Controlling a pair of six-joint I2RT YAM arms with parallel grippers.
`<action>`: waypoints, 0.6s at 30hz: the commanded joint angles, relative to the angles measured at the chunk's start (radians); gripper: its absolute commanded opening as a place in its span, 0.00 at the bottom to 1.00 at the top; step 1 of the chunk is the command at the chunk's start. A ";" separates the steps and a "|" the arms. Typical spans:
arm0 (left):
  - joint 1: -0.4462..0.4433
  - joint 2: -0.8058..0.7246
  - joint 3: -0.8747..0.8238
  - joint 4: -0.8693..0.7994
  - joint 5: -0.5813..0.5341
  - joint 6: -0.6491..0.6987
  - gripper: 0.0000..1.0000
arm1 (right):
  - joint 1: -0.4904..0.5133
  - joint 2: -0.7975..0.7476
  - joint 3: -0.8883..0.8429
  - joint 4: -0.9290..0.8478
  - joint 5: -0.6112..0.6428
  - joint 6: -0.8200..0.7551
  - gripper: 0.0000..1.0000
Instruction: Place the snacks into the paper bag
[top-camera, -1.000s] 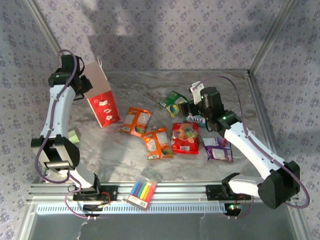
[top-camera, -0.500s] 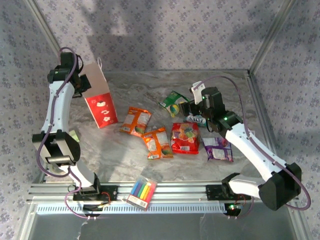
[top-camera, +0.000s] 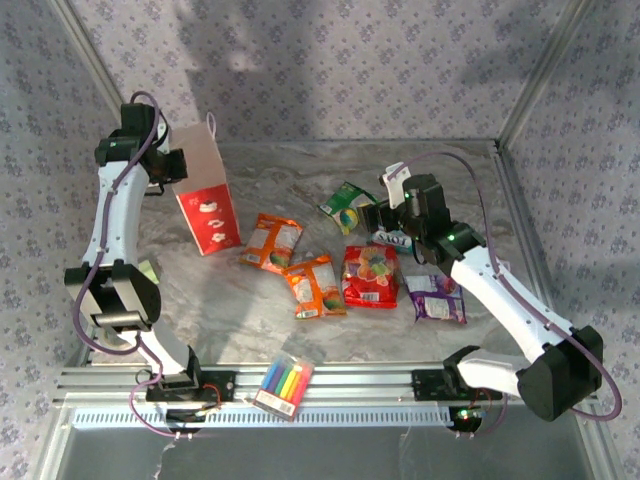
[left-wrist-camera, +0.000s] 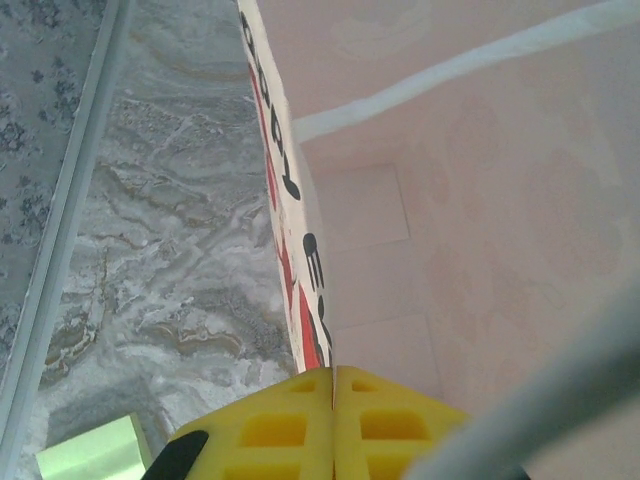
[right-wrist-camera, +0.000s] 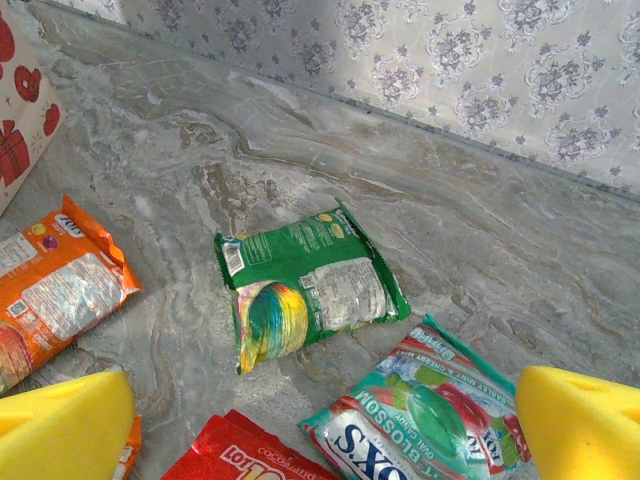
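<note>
The paper bag (top-camera: 205, 195) was seen standing at about 10 o'clock on the worktop (top-camera: 300, 170), with its pale inside exposed to the left wrist camera. Its rim was clamped by the left gripper (left-wrist-camera: 333, 420), the yellow pads being pressed together on the bag wall. All six snacks were found lying on the worktop outside the bag. The red packet (top-camera: 371, 275) was placed near the centre, with the near orange packet (top-camera: 316, 285) at its 9 o'clock and the purple packet (top-camera: 435, 298) at its 4 o'clock. The far orange packet (top-camera: 272, 243) lay nearer the bag. The right gripper (right-wrist-camera: 325, 420) was held wide open and empty above the teal-white packet (right-wrist-camera: 425, 420). The green packet (right-wrist-camera: 305, 295) was seen at that gripper's 10 o'clock in the top view. A box of markers (top-camera: 283, 385) rested at 6 o'clock on the near rail.
</note>
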 joint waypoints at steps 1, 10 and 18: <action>-0.004 0.014 0.043 -0.030 0.043 0.096 0.01 | -0.003 -0.012 0.020 -0.028 0.012 0.022 1.00; -0.003 -0.002 0.020 -0.010 0.082 0.217 0.02 | 0.004 0.000 0.023 -0.023 0.005 0.039 1.00; -0.001 -0.019 -0.040 -0.019 0.116 0.268 0.05 | 0.014 0.001 0.023 -0.032 0.021 0.043 1.00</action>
